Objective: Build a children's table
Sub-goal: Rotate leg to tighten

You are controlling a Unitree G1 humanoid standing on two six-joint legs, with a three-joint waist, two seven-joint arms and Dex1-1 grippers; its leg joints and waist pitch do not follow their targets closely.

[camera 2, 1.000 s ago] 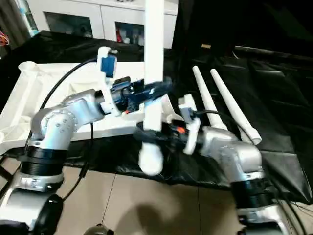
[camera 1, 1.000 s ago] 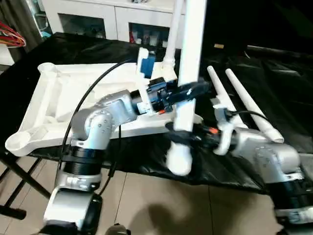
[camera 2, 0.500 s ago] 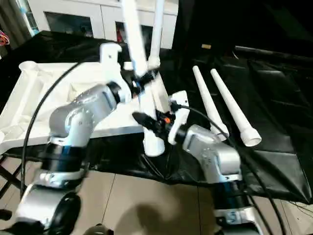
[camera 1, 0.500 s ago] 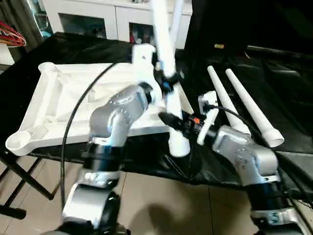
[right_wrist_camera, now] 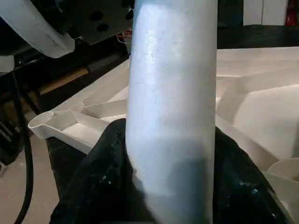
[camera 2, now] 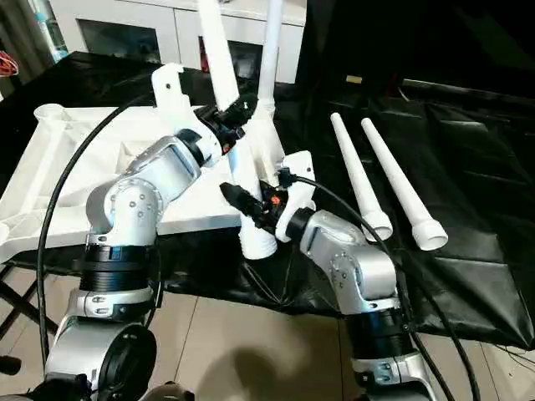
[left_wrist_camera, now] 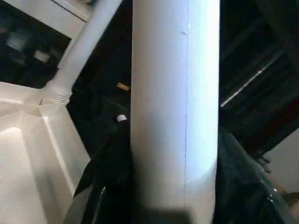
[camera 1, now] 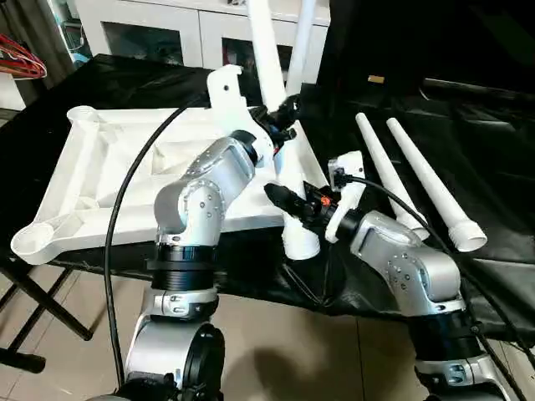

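Both tools are clamped on the same white tube leg [camera 1: 280,125], which stands steeply tilted over the near right corner of the tabletop [camera 1: 109,180]. The left tool [camera 1: 282,113] grips the leg partway up its shaft, its black fingers [left_wrist_camera: 110,172] pressed against either side of the tube in the left wrist view. The right tool [camera 1: 288,200] holds the leg lower down, close to its wide end [camera 1: 301,244], which hangs just past the tabletop's near edge and over the front of the surface [camera 1: 468,167]; in the right wrist view its black fingers [right_wrist_camera: 100,182] wrap both sides of the tube. The tabletop lies upside down on the black-draped surface, ribbed underside up, with round sockets showing at its near left corner [camera 1: 32,240] and far left corner [camera 1: 81,115]. A second leg [camera 1: 299,46] already stands upright in the far right corner socket, just behind the held one. Two more legs [camera 1: 386,180] lie loose side by side on the black cloth to the right of the tabletop, well apart from it, wide ends toward the robot. A white cabinet [camera 1: 167,29] with glass-fronted doors stands behind the surface.
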